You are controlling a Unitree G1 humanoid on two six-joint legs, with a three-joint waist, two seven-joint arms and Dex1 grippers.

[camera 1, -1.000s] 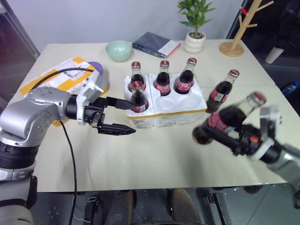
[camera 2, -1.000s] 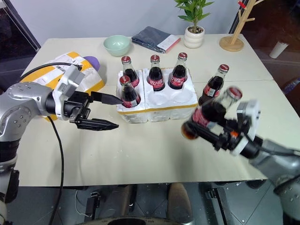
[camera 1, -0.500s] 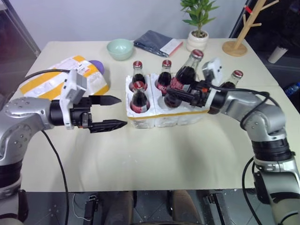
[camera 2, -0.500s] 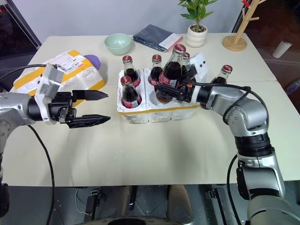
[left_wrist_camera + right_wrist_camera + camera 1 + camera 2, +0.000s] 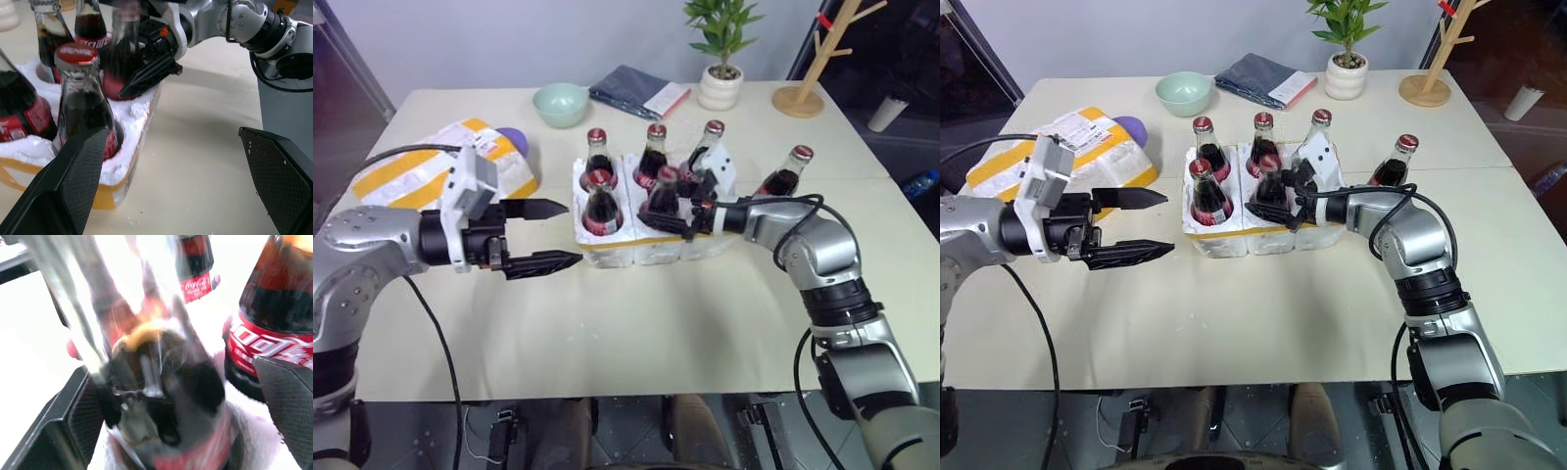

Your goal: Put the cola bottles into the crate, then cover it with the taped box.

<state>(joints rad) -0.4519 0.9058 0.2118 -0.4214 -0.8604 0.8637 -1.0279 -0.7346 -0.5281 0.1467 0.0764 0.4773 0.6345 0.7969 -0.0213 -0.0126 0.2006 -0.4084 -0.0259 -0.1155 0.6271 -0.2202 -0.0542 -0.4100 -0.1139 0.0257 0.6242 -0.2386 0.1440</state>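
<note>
Right gripper [image 5: 1268, 201] first: found it splayed either side of a cola bottle [image 5: 663, 196] in the crate's front middle well, black textured fingers [image 5: 73, 421] standing off the glass with a gap showing, so clasping nothing. Found the left gripper [image 5: 573, 233] likewise parted and empty, level over bare tabletop just beside the crate's left end. Noted the crate [image 5: 607, 253] as a crumbly white styrofoam block, round wells, thin yellow strip around its side, white crumbs shed on the table [image 5: 636, 323]. Counted five bottles seated in it, smooth dark glass with red caps and red labels, leaving the front right well open. Saw the sixth bottle [image 5: 785, 178] upright on the table near the crate's right end. Spotted the taped box [image 5: 411, 176], white foam under wide glossy yellow bands with a paper label, lying at the table's left edge behind the left arm. Marked broad open room along the near side of the matte cream tabletop.
</note>
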